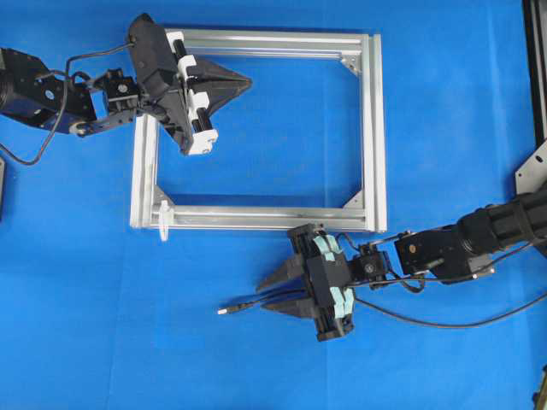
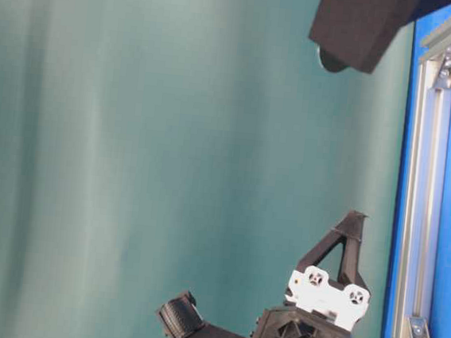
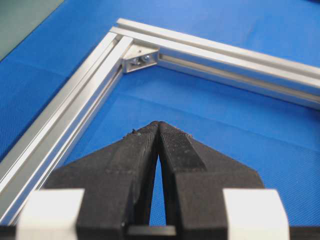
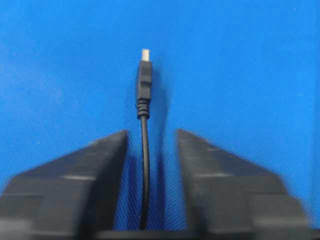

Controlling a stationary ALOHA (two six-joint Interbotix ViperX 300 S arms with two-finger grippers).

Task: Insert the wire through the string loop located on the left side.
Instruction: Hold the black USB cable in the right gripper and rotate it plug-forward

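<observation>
Waiting shut and empty over the silver frame (image 1: 256,132), the left tool (image 1: 244,84) stays clear while the right tool (image 4: 150,137), jaws apart astride the wire (image 4: 145,150) lying on the table (image 1: 102,299), should close squarely just behind the plug.

table (image 1: 444,128): plain bright blue, fine weave
frame (image 1: 373,128): silver alu, pale sheen
wire (image 4: 144,165): black; plug tip whitish-silver
left gripper (image 1: 248,83): black fingers, white blocks behind, inside frame
right gripper (image 1: 261,296): black fingers, pale teal blocks, below frame
backdrop (image 2: 130,160): dull teal-green
</observation>
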